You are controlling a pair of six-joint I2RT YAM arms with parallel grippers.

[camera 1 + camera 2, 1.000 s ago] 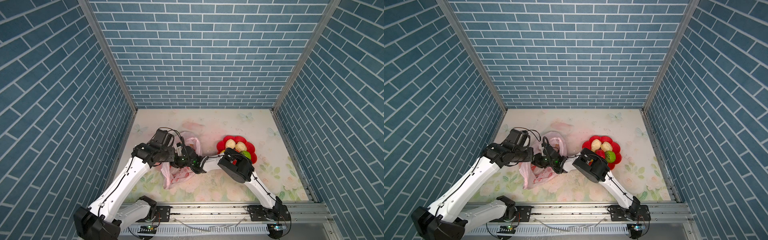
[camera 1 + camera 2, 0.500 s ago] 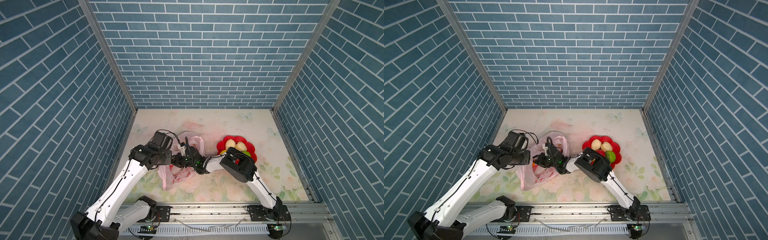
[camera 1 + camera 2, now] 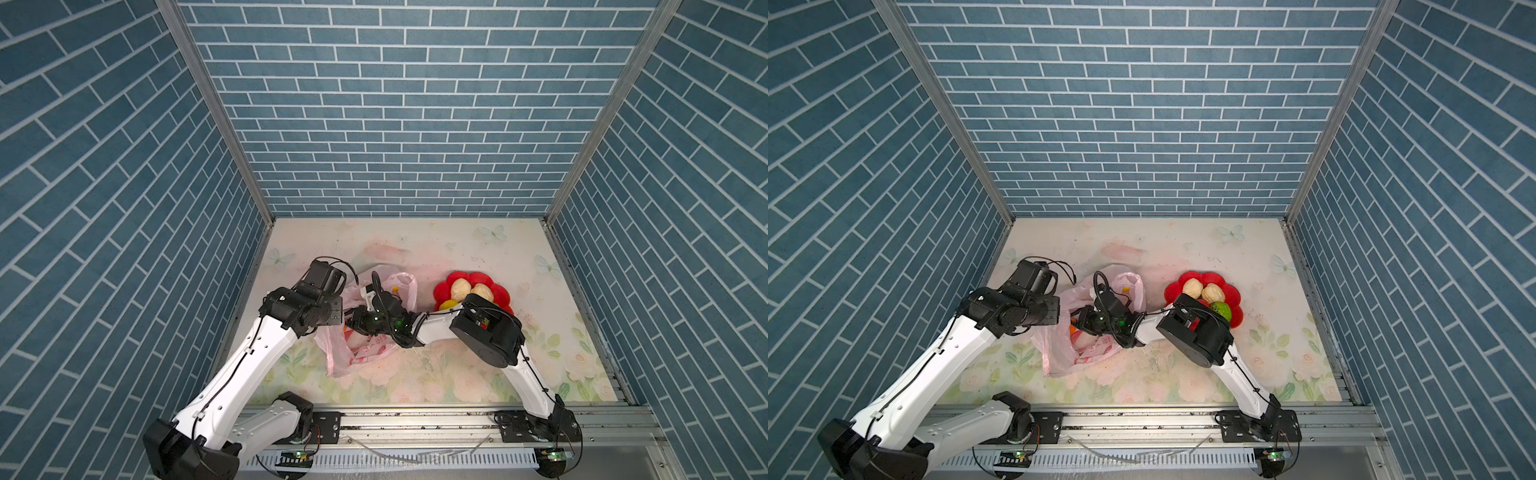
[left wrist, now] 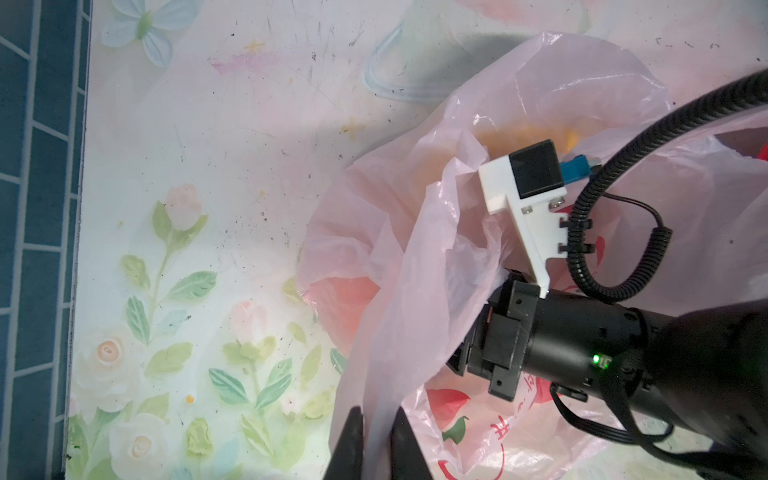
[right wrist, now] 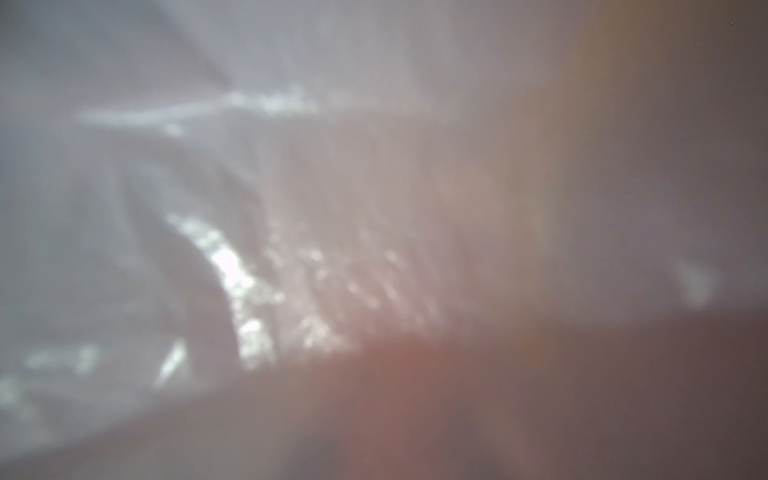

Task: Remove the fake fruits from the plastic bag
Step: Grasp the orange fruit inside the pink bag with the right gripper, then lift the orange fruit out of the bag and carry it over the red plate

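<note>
The pink plastic bag [image 3: 365,353] [image 3: 1079,353] lies left of centre on the floral table. My left gripper [image 4: 376,436] is shut on a fold of its rim film [image 4: 415,291]. My right gripper [image 3: 353,326] [image 3: 1077,324] reaches into the bag's mouth, and the film hides its jaws. An orange fruit [image 3: 1073,330] shows inside, reddish through the film [image 4: 345,299]. A yellow banana tip [image 3: 395,287] shows near a handle. Two cream fruits [image 3: 460,287] [image 3: 482,291], a yellow one [image 3: 446,306] and a green one [image 3: 1220,309] sit in the red dish. The right wrist view is only blurred plastic.
The red flower-shaped dish [image 3: 500,293] [image 3: 1177,286] stands right of the bag, partly under my right arm's elbow [image 3: 486,332]. Blue brick walls close in three sides. A metal rail [image 3: 415,419] runs along the front edge.
My right gripper has edged a little to the right. The bag's far handle loop has spread slightly to the right. The left gripper keeps its hold.
</note>
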